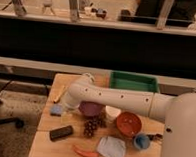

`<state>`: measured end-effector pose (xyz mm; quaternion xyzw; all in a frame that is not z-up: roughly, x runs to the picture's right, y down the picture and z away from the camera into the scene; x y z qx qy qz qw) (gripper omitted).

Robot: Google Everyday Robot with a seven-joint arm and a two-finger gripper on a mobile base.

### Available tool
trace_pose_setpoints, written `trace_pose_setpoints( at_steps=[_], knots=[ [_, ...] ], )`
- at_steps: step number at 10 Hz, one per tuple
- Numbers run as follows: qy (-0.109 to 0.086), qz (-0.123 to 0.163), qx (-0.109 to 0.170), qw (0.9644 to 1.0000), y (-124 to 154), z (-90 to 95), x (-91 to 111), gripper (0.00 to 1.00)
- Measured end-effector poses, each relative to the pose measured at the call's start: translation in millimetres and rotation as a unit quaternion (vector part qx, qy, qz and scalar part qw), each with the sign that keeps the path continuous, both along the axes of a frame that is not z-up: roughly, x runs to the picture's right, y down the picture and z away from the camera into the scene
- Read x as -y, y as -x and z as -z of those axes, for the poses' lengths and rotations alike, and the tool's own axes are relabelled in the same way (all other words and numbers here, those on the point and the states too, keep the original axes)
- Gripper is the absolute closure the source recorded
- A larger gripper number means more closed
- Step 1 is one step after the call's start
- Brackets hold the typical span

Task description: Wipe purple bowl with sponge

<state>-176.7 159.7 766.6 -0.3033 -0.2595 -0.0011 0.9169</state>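
Note:
The purple bowl (91,109) sits at the middle of the wooden table (48,124), partly covered by my white arm. The light-blue sponge (55,110) lies on the table left of the bowl. My gripper (67,105) hangs down from the arm's bend, between the sponge and the bowl, right beside the sponge. The arm hides the wrist and most of the gripper.
A green tray (134,81) stands at the back right. An orange-red bowl (128,123), a white cup (112,112) and a small blue cup (141,141) are right of the purple bowl. Grapes (91,126), a black block (61,133), a grey-blue cloth (111,148) and an orange vegetable (86,153) lie in front.

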Motion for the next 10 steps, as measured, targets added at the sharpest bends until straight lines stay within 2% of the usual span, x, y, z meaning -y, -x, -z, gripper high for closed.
trace_pose_setpoints(
  at_steps=[5,10],
  knots=[
    [0.003,-0.017,-0.002,0.9998,6.3,-27.2,11.2,0.2],
    [0.012,-0.026,-0.011,0.9995,13.5,-50.4,9.0,0.2]
  ],
)
